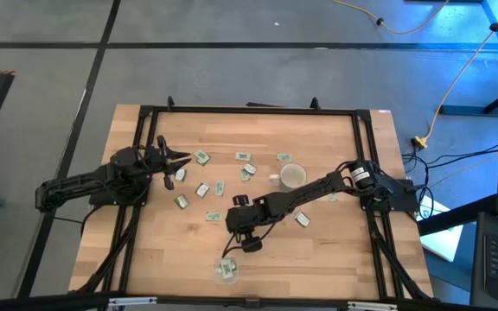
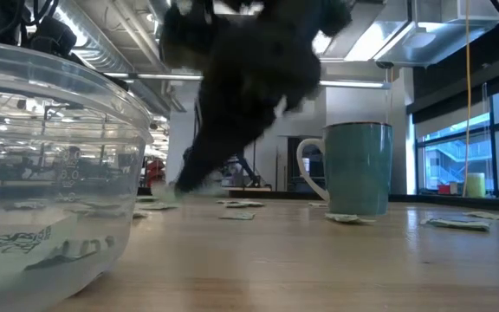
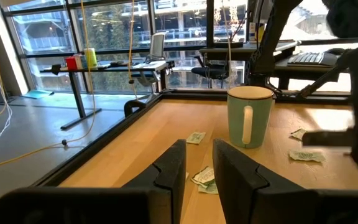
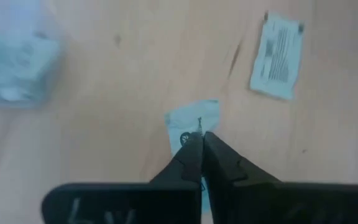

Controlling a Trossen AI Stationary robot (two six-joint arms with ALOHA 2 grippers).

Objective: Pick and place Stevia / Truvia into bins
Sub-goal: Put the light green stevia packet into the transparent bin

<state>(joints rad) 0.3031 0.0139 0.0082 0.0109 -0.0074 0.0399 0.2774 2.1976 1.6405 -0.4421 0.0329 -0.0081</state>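
Note:
Small green-and-white Stevia sachets (image 1: 202, 189) lie flat and scattered over the middle of the wooden table. One sachet (image 4: 194, 118) is at the tips of my right gripper (image 4: 199, 138), which is shut on it and slants down near the table's middle front (image 1: 232, 245). The clear round bin (image 1: 226, 270) stands close by at the front edge, with sachets in it (image 2: 24, 247). My left gripper (image 1: 178, 161) waits open and level at the table's left, touching nothing; in the left wrist view its fingers (image 3: 194, 168) stand apart. My right gripper pinches the sachet near its middle between its two fingertips. The fingers slant down from above, coming from the table's right. Part of the sachet sticks out beyond the tips; whether it is clear of the table I cannot tell.
A green mug (image 1: 292, 176) stands upright right of centre, beside my right arm. Another loose sachet (image 4: 278, 56) lies near the held one. A black frame (image 1: 249, 110) runs round the table's edges.

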